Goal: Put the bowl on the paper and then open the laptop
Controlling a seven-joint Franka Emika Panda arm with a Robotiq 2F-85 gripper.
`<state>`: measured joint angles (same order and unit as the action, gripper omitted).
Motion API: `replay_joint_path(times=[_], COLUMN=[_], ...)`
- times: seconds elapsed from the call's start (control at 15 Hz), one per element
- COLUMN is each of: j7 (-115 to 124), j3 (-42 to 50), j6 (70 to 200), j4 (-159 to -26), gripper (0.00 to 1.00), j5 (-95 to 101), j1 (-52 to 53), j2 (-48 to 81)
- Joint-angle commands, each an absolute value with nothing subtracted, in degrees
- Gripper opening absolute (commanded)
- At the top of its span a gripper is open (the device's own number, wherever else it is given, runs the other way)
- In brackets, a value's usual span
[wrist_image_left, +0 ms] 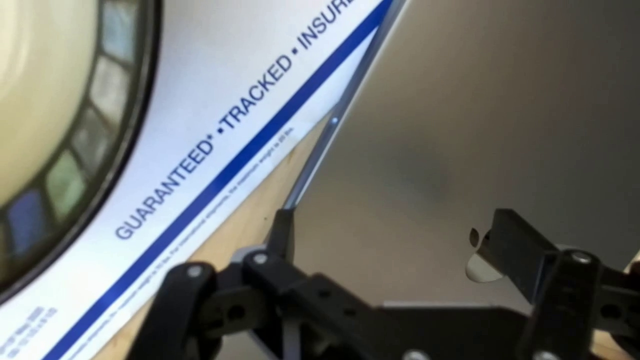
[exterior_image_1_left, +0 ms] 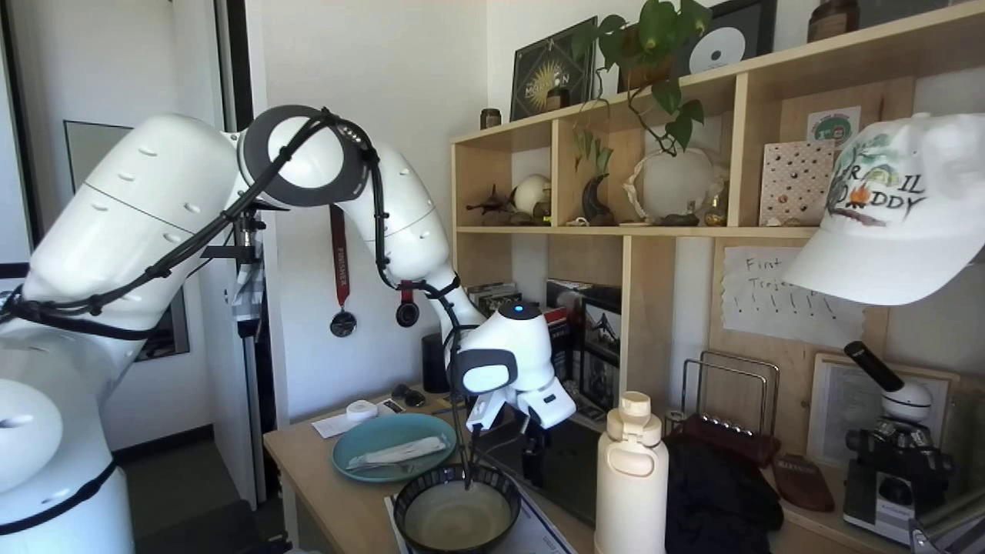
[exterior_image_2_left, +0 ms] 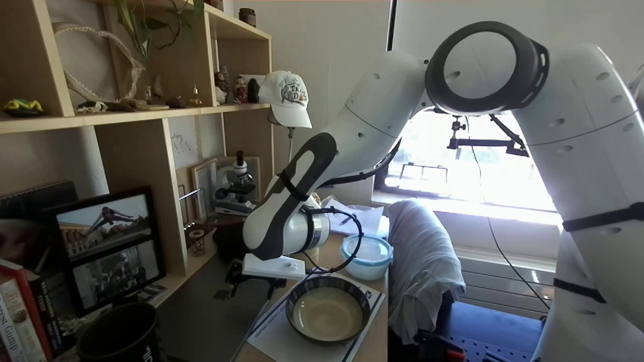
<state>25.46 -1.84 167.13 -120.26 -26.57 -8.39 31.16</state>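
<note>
On one wooden table point(exterior_image_1_left: 315, 462), you have one slim laptop point(wrist_image_left: 425, 110), its smooth matte lid closed. Just beside it lies one rectangular paper point(wrist_image_left: 215, 85), white and blue-striped. One round bowl point(exterior_image_2_left: 329, 311) sits upright on that paper, its dark inner rim banded with squarish panels. Your one claw point(wrist_image_left: 397, 225) hangs above the lid, its two black fingers point(wrist_image_left: 520, 255) spread wide. Two round medals point(exterior_image_1_left: 343, 322) dangle from red ribbons point(exterior_image_1_left: 338, 261).
</note>
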Motion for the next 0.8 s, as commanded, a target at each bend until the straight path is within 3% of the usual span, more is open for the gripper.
replay_joint_path(times=[0.0, 0.73], j7=[26.95, 31.45], j3=[-1.29, 0.06], j6=[164.32, 158.87], j4=[-119.85, -118.48], gripper=[1.00, 1.00], j5=[-28.56, -29.09], j1=[-7.44, -5.27], j2=[30.46, 30.45])
